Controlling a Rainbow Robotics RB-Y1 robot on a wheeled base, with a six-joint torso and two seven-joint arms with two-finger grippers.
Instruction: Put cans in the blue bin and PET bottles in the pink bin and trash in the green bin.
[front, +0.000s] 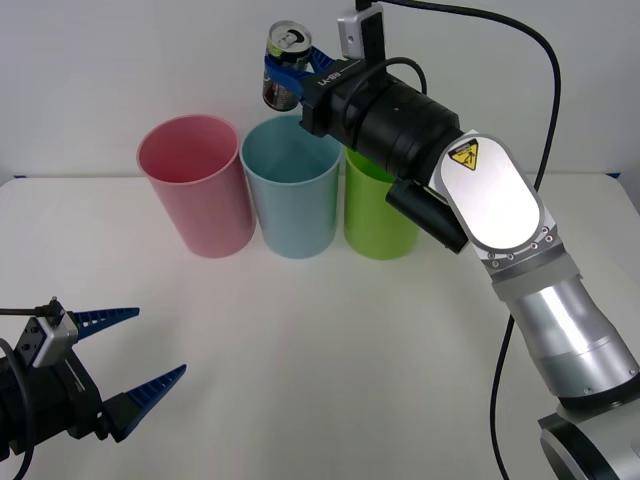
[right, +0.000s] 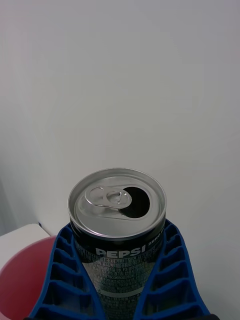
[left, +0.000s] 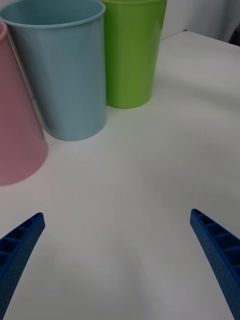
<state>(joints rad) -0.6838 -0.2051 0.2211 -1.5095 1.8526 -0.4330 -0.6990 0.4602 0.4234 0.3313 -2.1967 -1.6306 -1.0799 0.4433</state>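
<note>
We see the white table (front: 330, 340) spread across the front view, with the right arm (front: 500, 220) reaching from about four o'clock up toward twelve, the biggest thing above it. Toward the far edge, near eleven to twelve o'clock, three bins stand upright in a row, each touching or just beside its neighbour: the pink bin (front: 195, 190) at the robot's left, the blue bin (front: 293, 205) in the middle, the green bin (front: 378, 225) at the robot's right, partly behind the arm. At eight o'clock of the front view we find the left gripper (front: 125, 350) well above the table near the front edge, well apart from the bins; its two blue fingers (left: 217, 250) are spread wide, closed on nothing and touching nothing. At twelve o'clock the right gripper (front: 287, 72) holds the can (front: 283, 65) in the air above the blue bin's rim, toward the side nearest the pink bin. In the right wrist view we see its ribbed fingers (right: 172, 280) drawn in against both sides of the can's dark body, jaws narrowed to the can's width. The can stands roughly upright in the grasp, silver top up, with its pull-tab (right: 107, 196) folded back beside the open mouth.
</note>
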